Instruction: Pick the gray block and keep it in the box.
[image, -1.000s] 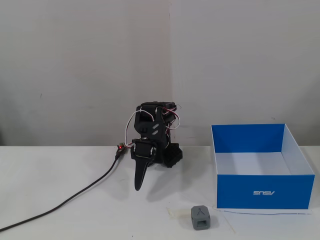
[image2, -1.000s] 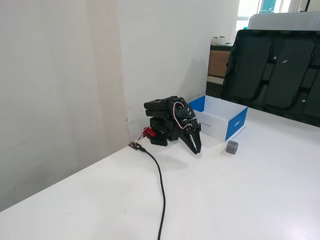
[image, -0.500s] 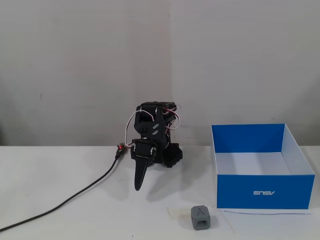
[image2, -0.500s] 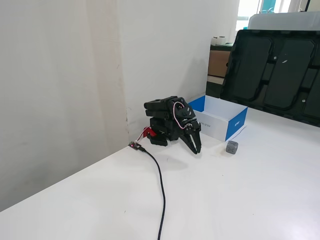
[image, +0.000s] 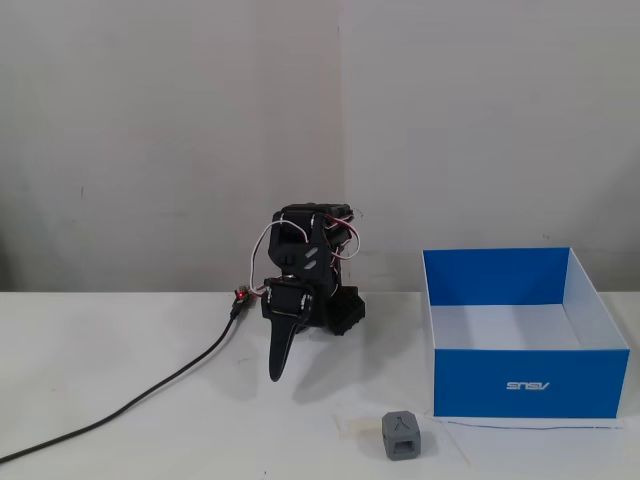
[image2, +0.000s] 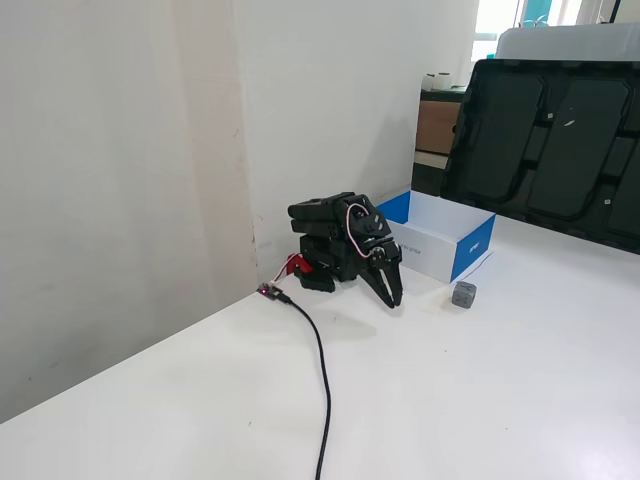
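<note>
Arm: we see the black arm (image: 305, 275) folded low against the wall on the white counter (image: 120, 350), its wires looped over the top
Jaws: the gripper (image: 277, 372) points down at the counter with its jaws pressed together into one narrow tip, holding nothing; in the other fixed view the tip (image2: 394, 300) reads the same
Gray block: we find the gray block (image: 401, 437) resting on the counter in front of the box's left corner, well apart from the jaws, its grooved face toward the camera; it also shows here (image2: 464, 294)
Box: the blue box (image: 528, 382) stands open to the arm's right in this fixed view, white inside
Tape strip: a pale strip (image: 356, 427) lies just beside the block
Cable: a black cable (image: 150, 395) runs from the arm's base across the counter
</note>
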